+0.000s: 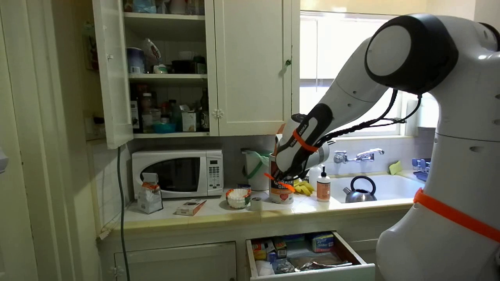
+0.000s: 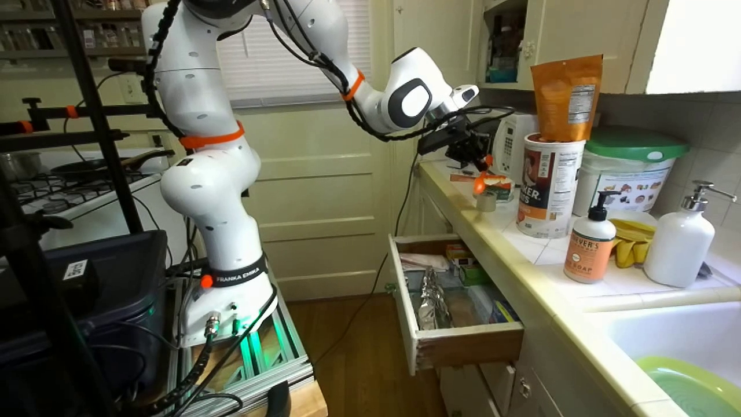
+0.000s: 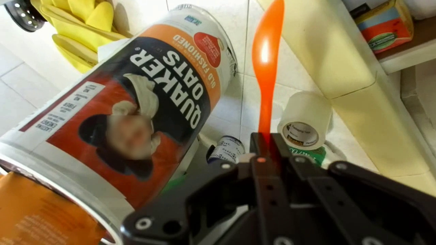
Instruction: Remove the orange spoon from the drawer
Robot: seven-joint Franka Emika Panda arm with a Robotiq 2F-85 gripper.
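Evidently the jaws of the gripper [image 3: 268, 137] are clamped together on the handle of the orange spoon [image 3: 267, 54], its bowl sticking out ahead of them. It looks like glossy moulded plastic, so I'd expect it to be light, fairly stiff with a little spring along the thin handle, and slick enough to swivel if knocked. The handle is a sensible place to hold it; nearer the bowl might give a wider, steadier bite. Taking the oats canister [image 3: 163, 85] as landmark, the spoon is in the air near it, apart from it, out of the drawer [image 1: 320, 274], so the removal seems done. The canister is a tall round tube, probably cardboard. Beside its base sits a translucent roll of packing tape [image 3: 306, 112]; in its top stands a flexible orange pouch [image 2: 567, 95]. On its far side from the tape lie limp, rubbery-looking yellow gloves [image 2: 633, 240]. Lower than it, the white-painted drawer stands pulled out, with crumpled foil [image 2: 432, 301] inside.
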